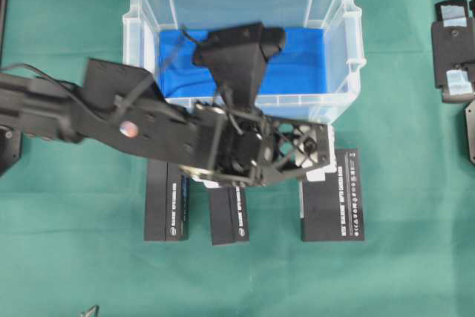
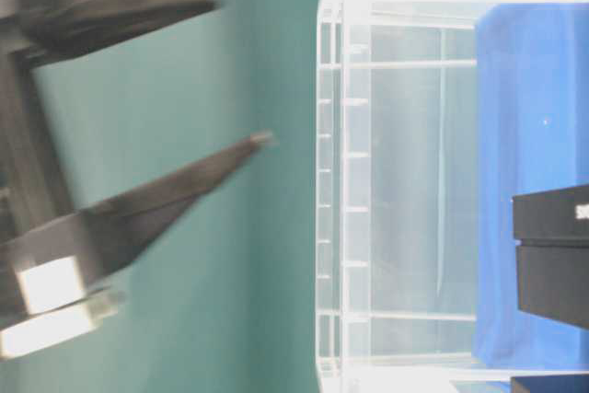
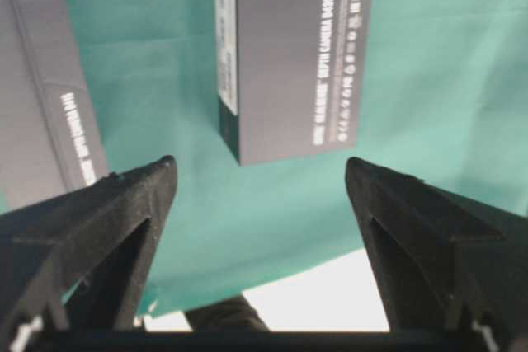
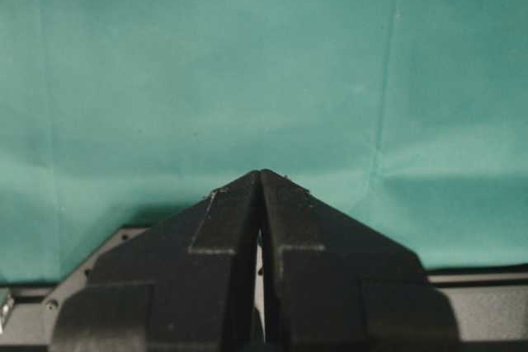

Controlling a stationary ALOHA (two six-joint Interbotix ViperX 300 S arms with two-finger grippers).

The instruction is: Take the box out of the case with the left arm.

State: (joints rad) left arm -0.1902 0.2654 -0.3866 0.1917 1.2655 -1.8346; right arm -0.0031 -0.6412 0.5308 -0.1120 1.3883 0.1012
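Left gripper (image 3: 260, 175) spread wide, nothing in it, over the green worktop (image 1: 415, 272) by three dark boxes (image 1: 332, 206) outside the case (image 1: 141, 27). I see the right gripper (image 4: 261, 175) pressed shut. Only table-level view shows a box (image 2: 552, 255) against the case's blue lining.

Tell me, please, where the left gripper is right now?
In the overhead view the left gripper, open, hovers just in front of the case, above the rightmost black box.

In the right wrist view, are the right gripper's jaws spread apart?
No. The right gripper has its jaws pressed together over the green cloth.
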